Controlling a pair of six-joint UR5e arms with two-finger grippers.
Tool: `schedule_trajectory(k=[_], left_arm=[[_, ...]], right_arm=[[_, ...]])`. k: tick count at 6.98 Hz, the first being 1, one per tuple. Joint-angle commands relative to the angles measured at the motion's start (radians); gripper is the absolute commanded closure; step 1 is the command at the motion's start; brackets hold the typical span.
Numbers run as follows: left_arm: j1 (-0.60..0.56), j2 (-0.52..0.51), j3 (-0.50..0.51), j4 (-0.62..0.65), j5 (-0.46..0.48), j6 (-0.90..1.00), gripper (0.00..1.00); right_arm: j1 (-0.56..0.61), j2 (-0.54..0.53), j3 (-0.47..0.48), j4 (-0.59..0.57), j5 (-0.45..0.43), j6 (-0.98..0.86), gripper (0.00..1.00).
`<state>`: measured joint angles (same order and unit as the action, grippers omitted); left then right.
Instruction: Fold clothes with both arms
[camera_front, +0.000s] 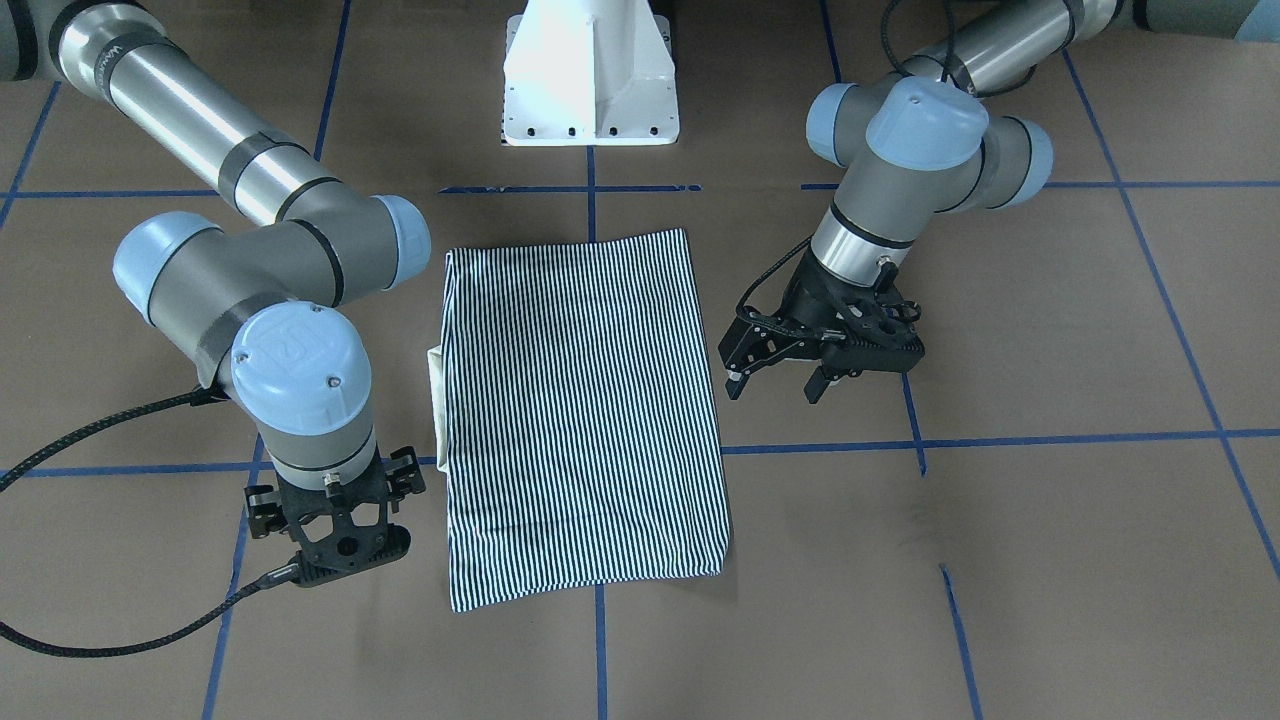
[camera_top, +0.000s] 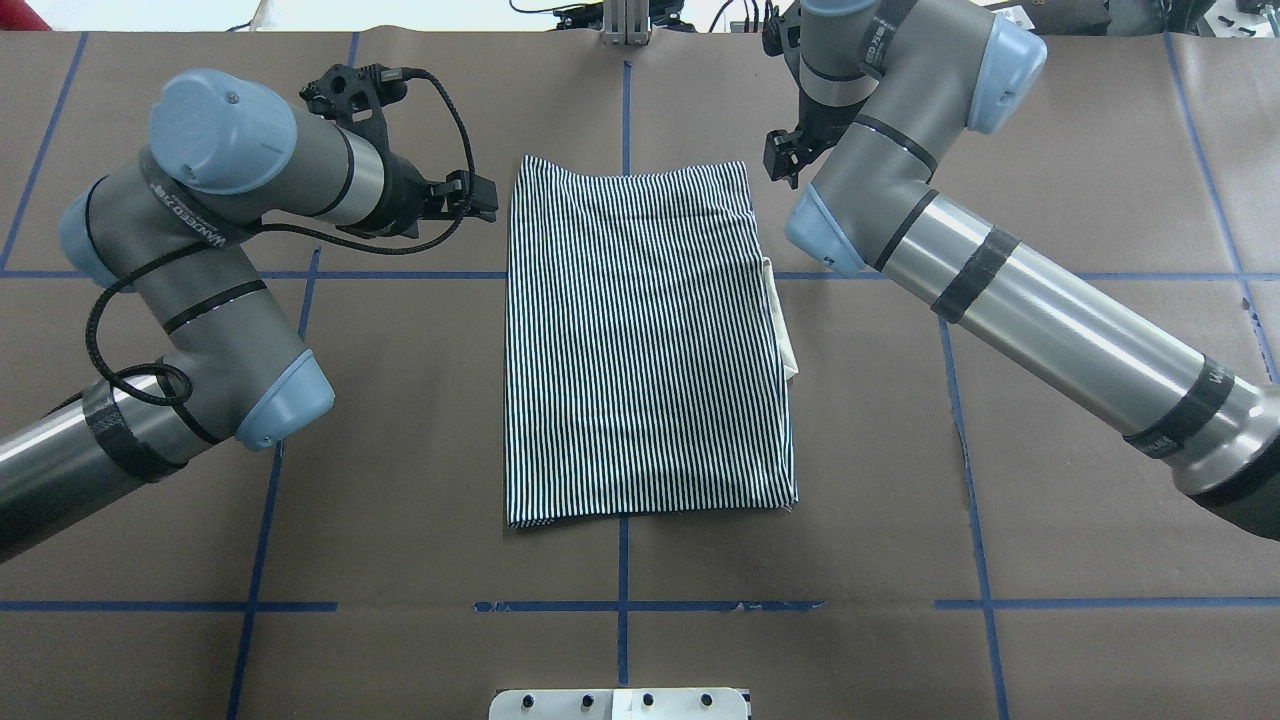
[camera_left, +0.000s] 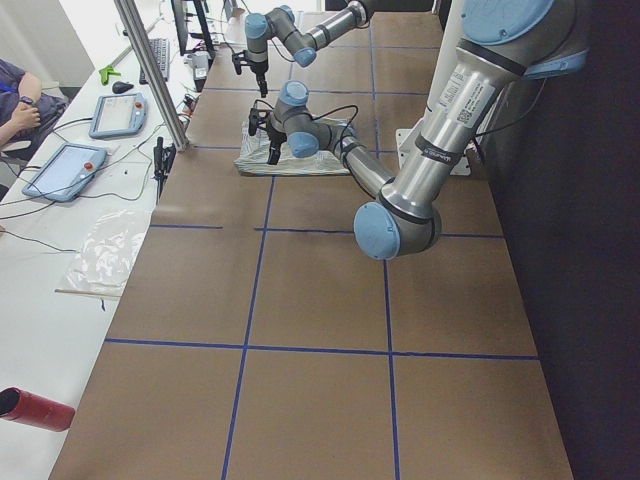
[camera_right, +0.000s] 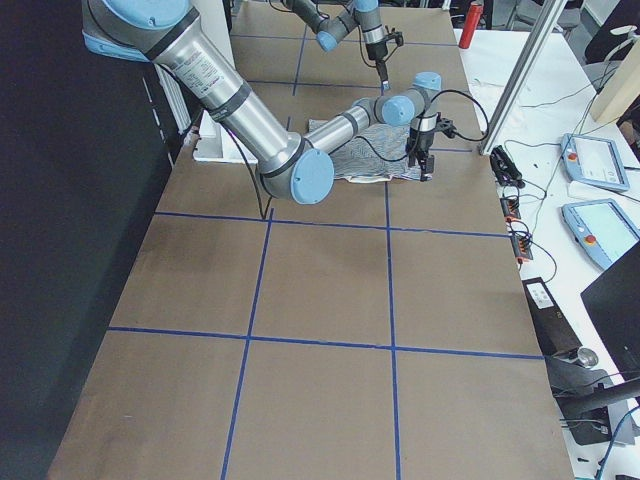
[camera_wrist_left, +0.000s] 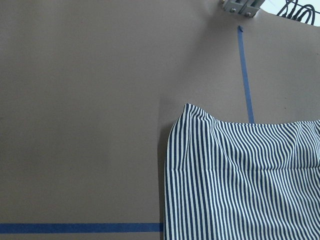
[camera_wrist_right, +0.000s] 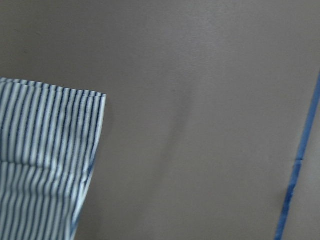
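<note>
Left claw (camera_front: 775, 385): fingers apart, holding nothing, hanging clear of the cloth just outside the shirt's far corner on its side. That corner sits slightly puckered in the left wrist view. Shirt (camera_top: 645, 340): lies flat between the two claws as a striped rectangle with the sleeves out of sight. A sliver of cream collar (camera_top: 781, 320) pokes out of the long edge on the right claw's side. Right claw (camera_front: 338, 550): points straight down just outside the other far corner and is not touching cloth. Its fingers are apart. Judgement: one fold is probably left, far edge brought back toward the robot. To do it well, lower both claws together and pinch every layer at each corner. Lift level, carry at matched speed, and lay edge on edge. Press the puckered corner flat first, and watch that the collar does not slide further out. Surface: brown table (camera_top: 400, 450) marked by blue tape lines (camera_top: 622, 560), with a white base (camera_front: 590, 80) behind the claws. Room: a side bench beyond the claws holds control tablets (camera_left: 115, 115). A person's arm (camera_left: 20, 108) shows at its end, and a red cylinder (camera_left: 30, 408) lies well apart.
</note>
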<state>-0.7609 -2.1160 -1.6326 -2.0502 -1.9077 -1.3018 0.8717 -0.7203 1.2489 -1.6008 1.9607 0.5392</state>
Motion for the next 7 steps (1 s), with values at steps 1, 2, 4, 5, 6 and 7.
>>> schedule_trajectory(k=[1,2,4,5,6,7], left_arm=[[0.023,0.019,-0.062,0.048,-0.121,-0.290,0.00],[0.081,0.027,-0.138,0.080,-0.114,-0.439,0.00],[0.264,0.021,-0.264,0.310,0.044,-0.670,0.00],[0.358,0.018,-0.270,0.358,0.127,-0.788,0.00],[0.436,0.013,-0.257,0.408,0.200,-0.841,0.01],[0.439,0.019,-0.244,0.430,0.231,-0.843,0.01]], right_arm=[[-0.016,-0.123,0.229,0.009,0.147,0.160,0.00],[-0.052,-0.205,0.342,0.013,0.152,0.264,0.00],[-0.091,-0.296,0.489,0.018,0.152,0.391,0.00],[-0.097,-0.319,0.524,0.018,0.152,0.406,0.00],[-0.100,-0.321,0.523,0.018,0.150,0.407,0.00],[-0.102,-0.320,0.523,0.019,0.150,0.409,0.00]])
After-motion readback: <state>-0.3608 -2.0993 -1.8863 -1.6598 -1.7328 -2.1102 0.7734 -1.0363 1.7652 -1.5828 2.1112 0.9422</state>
